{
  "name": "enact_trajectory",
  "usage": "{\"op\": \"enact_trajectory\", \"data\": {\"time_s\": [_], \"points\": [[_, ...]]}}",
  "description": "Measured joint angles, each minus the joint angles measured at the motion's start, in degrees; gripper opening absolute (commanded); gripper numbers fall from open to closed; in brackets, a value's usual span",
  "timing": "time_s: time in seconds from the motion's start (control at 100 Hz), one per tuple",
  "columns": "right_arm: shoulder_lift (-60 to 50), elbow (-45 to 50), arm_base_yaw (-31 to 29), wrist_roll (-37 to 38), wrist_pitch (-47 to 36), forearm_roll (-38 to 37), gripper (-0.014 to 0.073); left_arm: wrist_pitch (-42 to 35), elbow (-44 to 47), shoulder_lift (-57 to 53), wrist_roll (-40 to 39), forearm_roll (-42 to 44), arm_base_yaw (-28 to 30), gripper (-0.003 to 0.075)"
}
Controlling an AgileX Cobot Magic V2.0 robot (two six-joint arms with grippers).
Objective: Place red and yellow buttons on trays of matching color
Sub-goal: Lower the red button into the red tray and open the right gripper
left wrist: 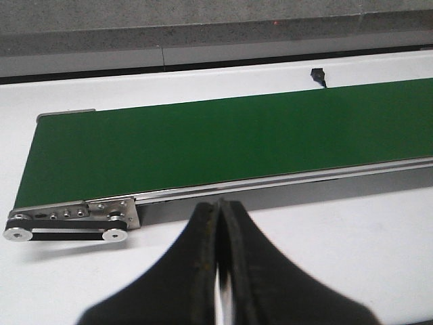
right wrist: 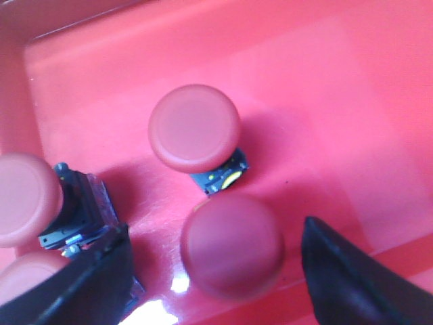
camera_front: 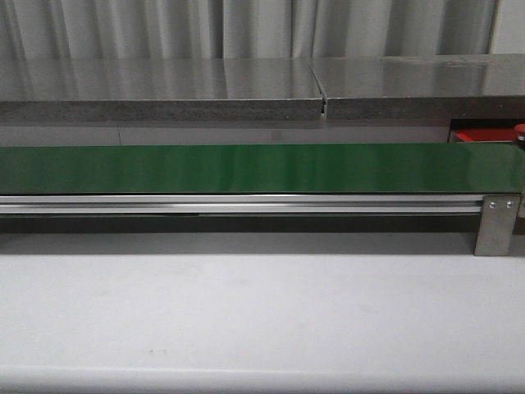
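Four red buttons inside the red tray (right wrist: pixel 325 81), seen from the right wrist camera. One button (right wrist: pixel 194 127) upright near the tray's middle, round cap facing the camera, dark base with a yellow spot poking out beneath it. A second button (right wrist: pixel 232 246) just beside it, nearly touching, sitting between the spread fingers (right wrist: pixel 352 277) of the right tool (right wrist: pixel 216 284); contact with either finger not clear. A third button (right wrist: pixel 24 198) nearer the tray wall, dark base showing at its side. A fourth button (right wrist: pixel 27 281) only partly visible at the picture's edge, behind the other dark finger. No yellow buttons or yellow tray visible.

In the front view, only a sliver of the tray (camera_front: pixel 484 135) at the far right behind the green belt (camera_front: pixel 246 168), with a small red cap (camera_front: pixel 519 129) at the edge. Belt running across the white bench (camera_front: pixel 246 312), aluminium rail (camera_front: pixel 238 204) along its near side, grey counter (camera_front: pixel 164 90) behind.

From the left wrist camera, left tool (left wrist: pixel 220 271) pressed together, holding nothing, hovering over the bench just in front of the belt's end (left wrist: pixel 203 142), near the roller bracket (left wrist: pixel 71 222).
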Motion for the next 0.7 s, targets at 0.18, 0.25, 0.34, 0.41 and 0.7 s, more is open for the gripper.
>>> {"op": "enact_trajectory", "data": {"time_s": [0.18, 0.25, 0.34, 0.41, 0.7], "points": [[-0.65, 0.0, 0.0, 0.0, 0.82, 0.0, 0.0531, 0.0, 0.0, 0.0, 0.0, 0.0, 0.0, -0.002], [-1.88, 0.0, 0.0, 0.0, 1.49, 0.0, 0.0531, 0.0, 0.0, 0.0, 0.0, 0.0, 0.0, -0.002], [-4.17, 0.0, 0.0, 0.0, 2.45, -0.47, 0.0517, 0.0, 0.0, 0.0, 0.0, 0.0, 0.0, -0.002], [-6.25, 0.0, 0.0, -0.11, 3.25, -1.22, 0.0454, 0.0, 0.0, 0.0, 0.0, 0.0, 0.0, -0.002], [-14.96, 0.0, 3.69, -0.11, 7.32, -4.81, -0.0112, 0.0, 0.0, 0.0, 0.0, 0.0, 0.0, -0.002]]}}
